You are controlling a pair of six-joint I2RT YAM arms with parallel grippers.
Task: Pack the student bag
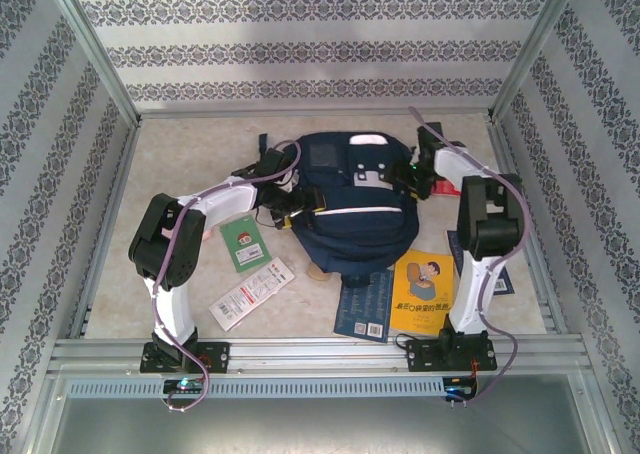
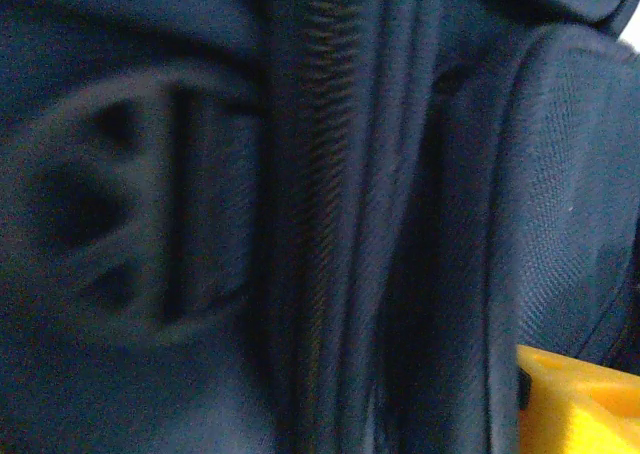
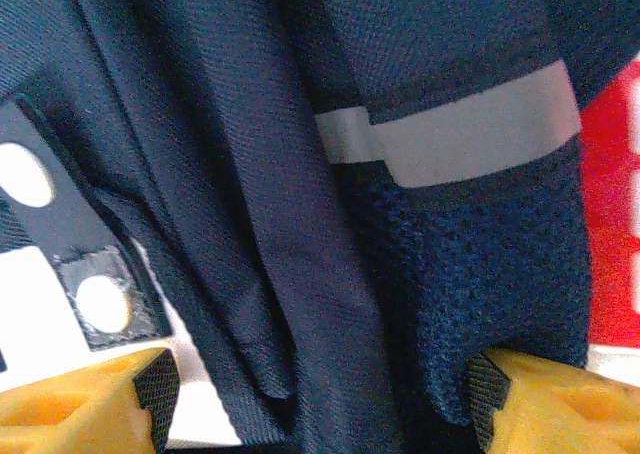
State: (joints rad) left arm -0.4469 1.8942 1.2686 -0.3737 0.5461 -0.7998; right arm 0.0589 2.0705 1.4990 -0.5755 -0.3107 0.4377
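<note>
Right now the navy student bag (image 1: 345, 224) lies mid-bench, nearer the far edge, the left pincer (image 1: 283, 209) spread open against its left side by the zip (image 2: 320, 174), the right pincer (image 3: 320, 394) open too, yellow fingertips (image 3: 70, 409) straddling a fold below the reflective stripe (image 3: 450, 134).

Your arms (image 1: 172, 309), white links (image 1: 468, 292), black joints (image 1: 160, 242), lilac cables (image 1: 519, 209) trailing alongside, black bases (image 1: 185, 357), yellow tool fingers (image 3: 575, 409) with black pads (image 3: 160, 389).

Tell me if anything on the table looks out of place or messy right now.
Nothing looks damaged, but the white leaflet lies diagonal, the green booklet is tilted, and the student bag overlaps the dark blue book's far edge.
</note>
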